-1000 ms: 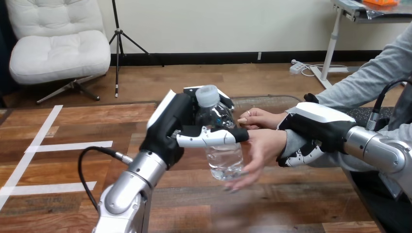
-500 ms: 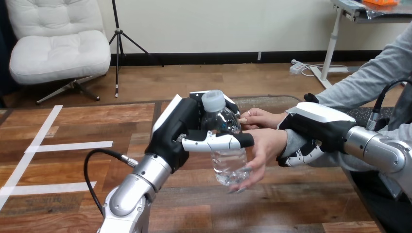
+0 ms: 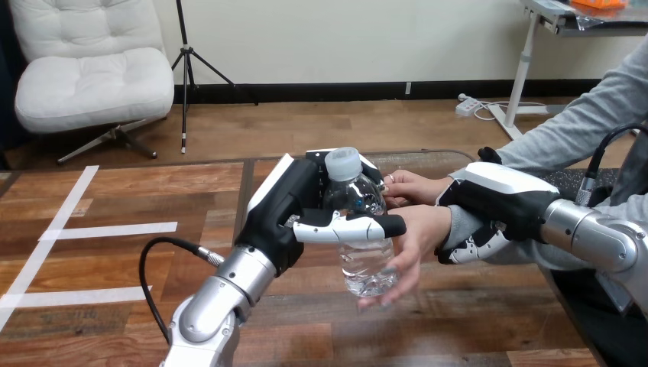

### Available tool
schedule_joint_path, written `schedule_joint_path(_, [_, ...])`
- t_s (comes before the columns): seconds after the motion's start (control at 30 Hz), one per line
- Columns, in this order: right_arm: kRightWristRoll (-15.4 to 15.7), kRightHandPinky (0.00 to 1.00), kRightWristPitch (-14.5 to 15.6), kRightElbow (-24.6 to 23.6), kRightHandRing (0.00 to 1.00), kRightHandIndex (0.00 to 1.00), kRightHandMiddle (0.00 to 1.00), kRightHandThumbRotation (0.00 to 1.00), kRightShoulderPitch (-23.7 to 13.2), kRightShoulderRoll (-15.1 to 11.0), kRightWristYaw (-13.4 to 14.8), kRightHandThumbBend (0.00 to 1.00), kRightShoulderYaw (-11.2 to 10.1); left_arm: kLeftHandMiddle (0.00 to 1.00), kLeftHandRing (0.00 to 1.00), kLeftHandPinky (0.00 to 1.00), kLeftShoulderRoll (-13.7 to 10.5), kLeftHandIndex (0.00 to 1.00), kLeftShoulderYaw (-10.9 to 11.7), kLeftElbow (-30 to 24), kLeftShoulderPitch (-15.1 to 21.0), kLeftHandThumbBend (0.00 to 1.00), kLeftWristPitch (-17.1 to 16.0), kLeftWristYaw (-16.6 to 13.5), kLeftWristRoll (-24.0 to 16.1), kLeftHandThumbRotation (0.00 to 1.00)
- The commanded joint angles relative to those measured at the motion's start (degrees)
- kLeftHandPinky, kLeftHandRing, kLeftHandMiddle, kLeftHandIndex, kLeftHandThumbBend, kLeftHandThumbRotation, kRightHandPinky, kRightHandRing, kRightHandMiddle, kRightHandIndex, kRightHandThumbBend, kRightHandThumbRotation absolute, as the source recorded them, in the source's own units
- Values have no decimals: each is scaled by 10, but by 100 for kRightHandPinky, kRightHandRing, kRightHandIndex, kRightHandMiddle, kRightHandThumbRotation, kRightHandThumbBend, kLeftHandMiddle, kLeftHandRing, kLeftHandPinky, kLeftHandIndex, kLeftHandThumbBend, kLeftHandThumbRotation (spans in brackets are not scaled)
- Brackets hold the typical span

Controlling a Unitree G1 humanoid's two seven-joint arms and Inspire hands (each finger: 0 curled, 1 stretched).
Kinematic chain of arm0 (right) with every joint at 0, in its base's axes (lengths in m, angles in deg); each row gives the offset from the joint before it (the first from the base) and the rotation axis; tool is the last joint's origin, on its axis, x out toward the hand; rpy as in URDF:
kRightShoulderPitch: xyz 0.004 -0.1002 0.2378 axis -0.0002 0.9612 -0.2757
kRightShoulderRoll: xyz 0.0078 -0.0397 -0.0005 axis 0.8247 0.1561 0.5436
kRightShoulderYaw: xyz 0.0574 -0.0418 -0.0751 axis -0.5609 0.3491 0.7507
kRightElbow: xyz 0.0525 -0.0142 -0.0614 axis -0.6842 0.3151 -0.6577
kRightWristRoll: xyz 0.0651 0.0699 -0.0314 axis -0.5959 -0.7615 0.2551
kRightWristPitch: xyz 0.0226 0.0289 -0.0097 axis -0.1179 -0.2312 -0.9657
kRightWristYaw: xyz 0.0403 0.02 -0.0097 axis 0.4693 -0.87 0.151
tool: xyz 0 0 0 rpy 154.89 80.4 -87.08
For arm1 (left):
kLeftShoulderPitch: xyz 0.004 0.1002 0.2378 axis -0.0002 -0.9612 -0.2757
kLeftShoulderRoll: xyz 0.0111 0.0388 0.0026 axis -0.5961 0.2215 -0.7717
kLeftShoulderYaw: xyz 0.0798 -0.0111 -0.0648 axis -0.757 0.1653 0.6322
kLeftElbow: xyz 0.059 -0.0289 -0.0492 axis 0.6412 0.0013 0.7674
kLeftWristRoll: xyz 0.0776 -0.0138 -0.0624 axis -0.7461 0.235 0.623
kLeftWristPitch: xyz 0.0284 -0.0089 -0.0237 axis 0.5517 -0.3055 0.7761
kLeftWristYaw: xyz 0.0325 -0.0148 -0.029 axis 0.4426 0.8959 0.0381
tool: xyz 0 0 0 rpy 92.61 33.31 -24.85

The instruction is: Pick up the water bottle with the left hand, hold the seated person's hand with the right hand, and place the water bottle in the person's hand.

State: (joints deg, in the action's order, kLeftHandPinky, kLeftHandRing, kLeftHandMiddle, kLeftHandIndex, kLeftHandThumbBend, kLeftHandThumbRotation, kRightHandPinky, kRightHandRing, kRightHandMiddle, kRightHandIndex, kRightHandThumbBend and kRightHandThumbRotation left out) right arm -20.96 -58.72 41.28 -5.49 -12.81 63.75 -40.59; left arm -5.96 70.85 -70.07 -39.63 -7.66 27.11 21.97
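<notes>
Above table [image 3: 306,325]: bottle [image 3: 363,264] in L hand [image 3: 281,206]

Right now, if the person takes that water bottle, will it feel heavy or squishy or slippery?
Probably light and a bit squishy: the water bottle is thin, clear plastic. Its ribbed sides likely help the left hand and the person's hand grip without slipping. It is tall and narrow, so it could tip if set down carelessly.

Bare table [image 3: 92,260] left of water bottle [image 3: 367,264]; person's hand [image 3: 420,229] against it.
</notes>
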Motion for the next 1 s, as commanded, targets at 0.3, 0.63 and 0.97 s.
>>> schedule_joint_path(0.3, [-31, 23, -1, -42, 28, 38, 34, 0, -44, 5, 7, 47, -33, 38, 35, 30, 15, 38, -2, 19, 49, 82, -52, -11, -15, 0])
schedule_joint_path(0.63, [-30, 23, -6, -38, 27, 37, 34, 0, -43, 5, 13, 47, -32, 39, 35, 30, 13, 38, -1, 47, 63, 79, -88, -28, -32, 0])
schedule_joint_path(0.97, [-32, 23, 3, -45, 27, 37, 33, 0, -39, 5, 8, 48, -33, 39, 36, 31, 7, 38, 0, 61, 74, 75, -96, -42, -50, 0])
